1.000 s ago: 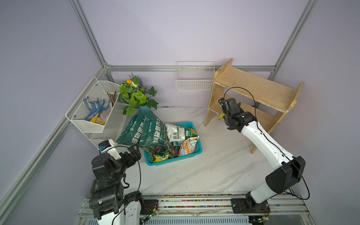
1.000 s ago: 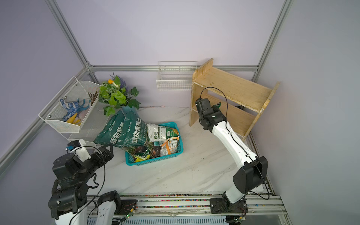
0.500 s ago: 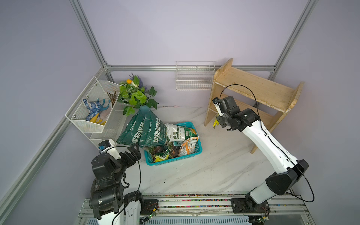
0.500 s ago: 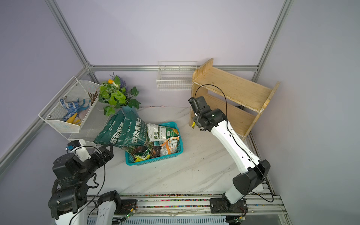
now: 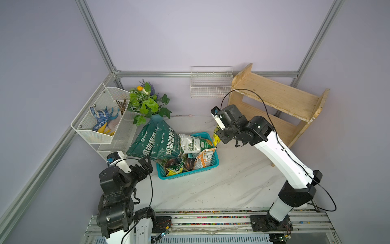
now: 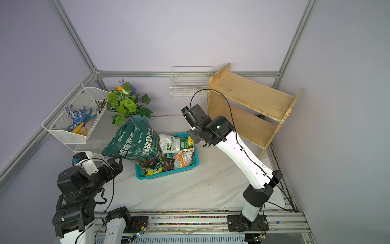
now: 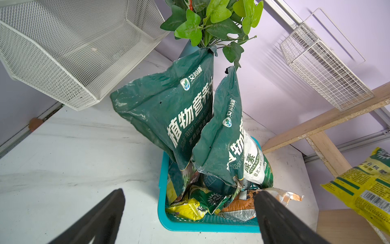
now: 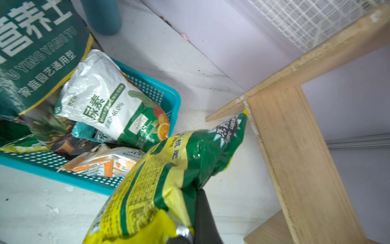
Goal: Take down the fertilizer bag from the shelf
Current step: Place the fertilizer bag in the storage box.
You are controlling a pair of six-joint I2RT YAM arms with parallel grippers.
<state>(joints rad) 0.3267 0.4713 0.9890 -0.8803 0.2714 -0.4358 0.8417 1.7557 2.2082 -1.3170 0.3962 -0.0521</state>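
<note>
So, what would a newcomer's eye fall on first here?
The right gripper holds a yellow-green fertilizer bag in the air, between the wooden shelf and the teal basket. Two big dark green soil bags lean out of that crowded basket.

Pale lilac matte walls: back panel and two side panels, plain. Silver aluminium frame profiles along wall joints and across back wall. White grey-veined marble-pattern tabletop forms base of cell; dark specks near back edge. White wire wall basket hung on back wall, just beside light unpainted wooden two-tier shelf with slanted side panels, standing in rear corner. White mesh two-tier rack against opposite side wall. Lighting even, diffuse; shadows soft.
</note>
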